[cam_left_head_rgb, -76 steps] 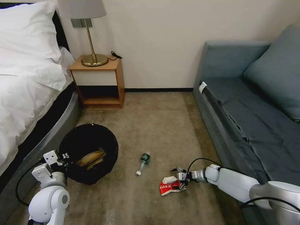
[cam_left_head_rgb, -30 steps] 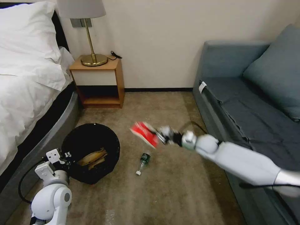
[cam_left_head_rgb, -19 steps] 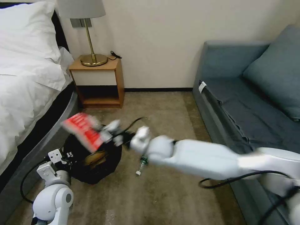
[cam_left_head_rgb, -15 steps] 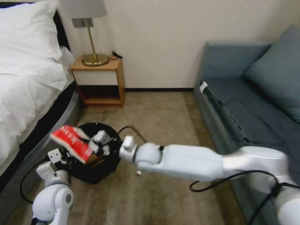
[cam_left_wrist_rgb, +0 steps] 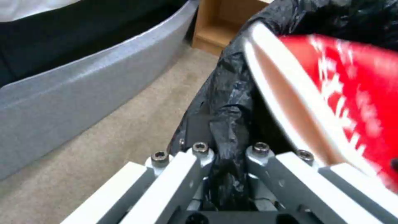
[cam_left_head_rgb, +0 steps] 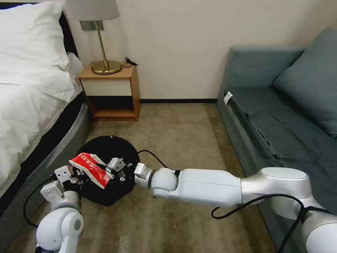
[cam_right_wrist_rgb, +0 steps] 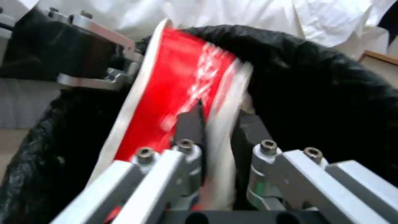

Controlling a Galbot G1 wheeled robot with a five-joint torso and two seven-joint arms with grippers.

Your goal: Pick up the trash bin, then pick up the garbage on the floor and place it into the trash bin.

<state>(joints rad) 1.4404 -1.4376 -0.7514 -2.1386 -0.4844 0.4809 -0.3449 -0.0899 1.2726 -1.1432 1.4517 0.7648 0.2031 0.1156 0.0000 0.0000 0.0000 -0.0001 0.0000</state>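
The round black trash bin (cam_left_head_rgb: 113,147) with its plastic liner sits low beside the bed. My left gripper (cam_left_head_rgb: 72,174) is shut on its near rim; the left wrist view shows the crumpled liner (cam_left_wrist_rgb: 227,124) pinched in the left gripper (cam_left_wrist_rgb: 226,155). The garbage in hand is a red-white snack packet (cam_left_head_rgb: 89,166), held over the bin's mouth by my right gripper (cam_left_head_rgb: 112,171). In the right wrist view the right gripper (cam_right_wrist_rgb: 216,127) is starting to open around the packet (cam_right_wrist_rgb: 178,84), inside the liner's rim (cam_right_wrist_rgb: 315,74). What lies deeper in the bin is hidden.
The bed's grey base (cam_left_head_rgb: 65,140) runs along the left, close to the bin. A wooden nightstand (cam_left_head_rgb: 112,91) with a brass lamp stands at the back wall. A blue-grey sofa (cam_left_head_rgb: 281,126) lines the right. Brown carpet (cam_left_head_rgb: 182,137) lies open between them.
My right arm lifted the packet off the carpet on the right, swung it left across the floor and lowered it over the bin's mouth. The left gripper kept its hold on the rim.
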